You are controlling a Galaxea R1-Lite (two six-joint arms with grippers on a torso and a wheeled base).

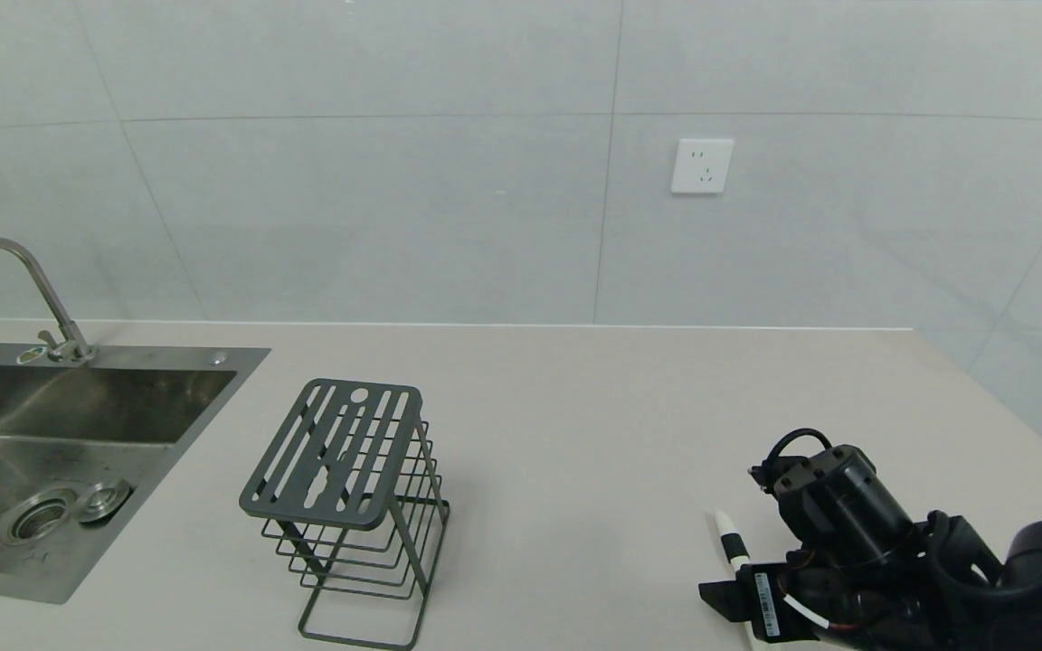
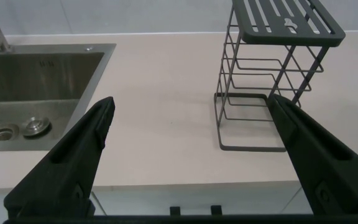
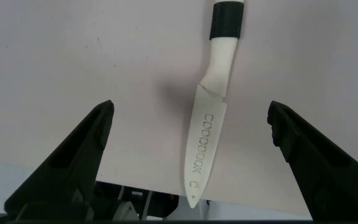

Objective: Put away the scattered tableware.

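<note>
The right gripper (image 3: pixel 190 113) hangs with jaws wide apart over the white knife (image 3: pixel 205 140); the knife lies flat at the counter's (image 1: pixel 593 425) near right edge, long axis near-to-far, blade tip nearest, handle pointing away; the left gripper (image 2: pixel 190 102) gapes empty, facing the wire rack (image 1: pixel 345 479) and sink (image 1: pixel 241 354).

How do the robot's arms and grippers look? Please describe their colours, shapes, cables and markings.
The right arm is black, with a round, drum-like wrist section, looping black cables, thin white and red wires, and a small white label. The left gripper and the right gripper both have matte black, wedge-shaped jaws that narrow toward the tips.
</note>
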